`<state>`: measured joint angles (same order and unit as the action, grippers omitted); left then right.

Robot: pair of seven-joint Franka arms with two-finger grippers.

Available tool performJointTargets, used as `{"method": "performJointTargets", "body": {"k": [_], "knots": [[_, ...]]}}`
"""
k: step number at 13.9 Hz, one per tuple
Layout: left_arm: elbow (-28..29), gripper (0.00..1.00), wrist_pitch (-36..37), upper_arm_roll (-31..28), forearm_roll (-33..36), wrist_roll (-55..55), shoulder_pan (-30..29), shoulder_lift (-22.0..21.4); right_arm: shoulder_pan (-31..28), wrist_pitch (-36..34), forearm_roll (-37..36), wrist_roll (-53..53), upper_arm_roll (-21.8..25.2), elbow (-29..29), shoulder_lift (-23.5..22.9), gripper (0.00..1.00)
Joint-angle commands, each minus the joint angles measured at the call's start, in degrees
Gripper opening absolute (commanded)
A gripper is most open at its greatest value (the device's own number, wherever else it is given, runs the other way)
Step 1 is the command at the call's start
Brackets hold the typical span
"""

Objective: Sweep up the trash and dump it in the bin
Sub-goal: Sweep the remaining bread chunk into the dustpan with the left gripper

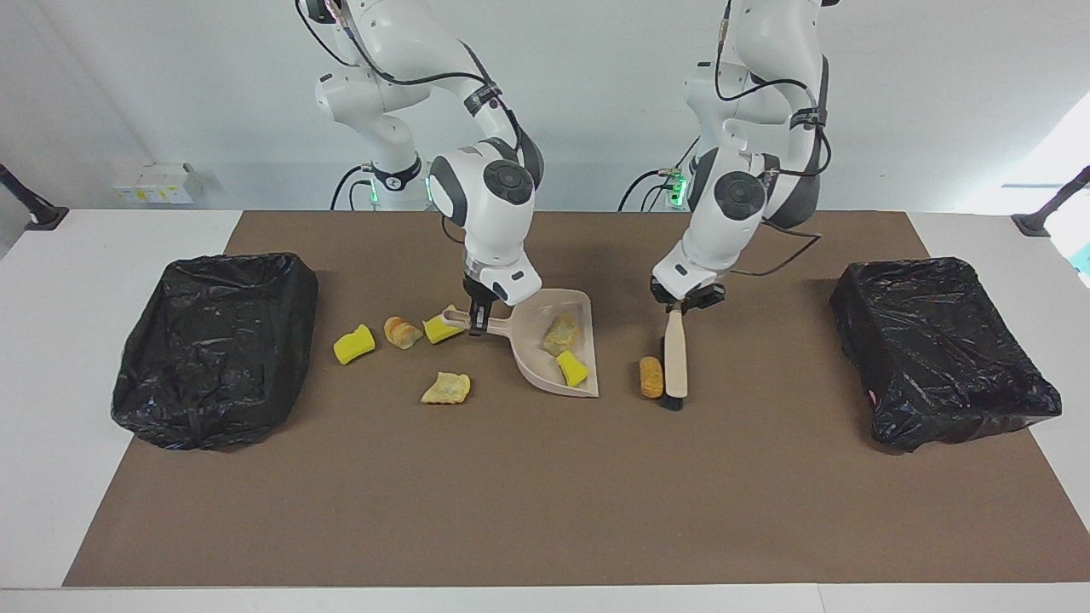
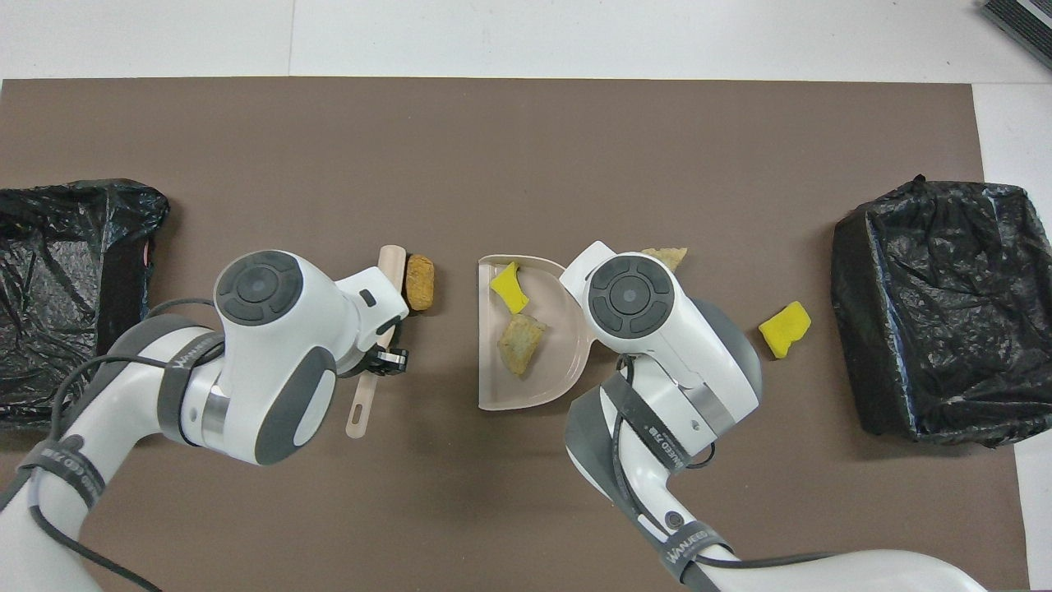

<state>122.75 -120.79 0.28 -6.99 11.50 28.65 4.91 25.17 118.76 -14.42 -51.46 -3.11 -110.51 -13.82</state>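
While the left gripper (image 1: pixel 684 304) holds the brush (image 1: pixel 675 362) against a bread chunk (image 1: pixel 651 376) at frame centre, that chunk may roll past the dustpan (image 1: pixel 553 358), held by the right gripper (image 1: pixel 479 322). From overhead, the right arm hides two scraps; one yellow sponge (image 2: pixel 784 329) lies at centre right.

A robotics lab, by every sign — two white arms (image 1: pixel 494 183) bolted at one edge of a white table (image 1: pixel 77 358), cables trailing from the joints, green status lights glowing at the bases (image 1: pixel 677 189). Bare pale wall (image 1: pixel 596 102), no furniture or household fittings. Brown mat (image 1: pixel 545 494) laid flat as a work surface, with a bin lined in black plastic (image 1: pixel 217 345) at either end — staged, tidy, test-like. Black camera-stand feet (image 1: pixel 38 213) clamped at the table corners.
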Motion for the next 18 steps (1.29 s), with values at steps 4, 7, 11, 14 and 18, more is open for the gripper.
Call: {"method": "performJointTargets", "body": {"k": [4, 7, 11, 14, 18], "knots": [[2.1, 0.0, -0.5, -1.0, -5.2, 3.9, 9.2, -3.2, 0.1, 2.1, -0.6, 2.5, -0.1, -0.7, -0.2, 0.0], [0.3, 0.0, -0.2, -0.8, -7.6, 6.0, 9.9, -3.2, -0.2, 1.7, 0.1, 2.7, -0.1, -0.8, -0.2, 0.0], [-2.0, 0.0, 1.6, -1.4, -7.6, 9.8, 9.2, -4.1, -0.7, 0.9, 0.3, 2.9, -0.1, -0.8, 0.1, 0.0], [-4.8, 0.0, 5.3, -1.8, -4.5, 14.6, 7.8, -5.5, -1.5, 0.3, 0.3, 2.1, -0.1, -0.3, 1.0, 0.0], [-5.0, 0.0, 16.8, -1.6, 0.8, 17.8, 4.9, -13.0, -2.3, -5.4, 0.4, 1.7, -0.1, 2.9, 3.4, 0.0]]}}
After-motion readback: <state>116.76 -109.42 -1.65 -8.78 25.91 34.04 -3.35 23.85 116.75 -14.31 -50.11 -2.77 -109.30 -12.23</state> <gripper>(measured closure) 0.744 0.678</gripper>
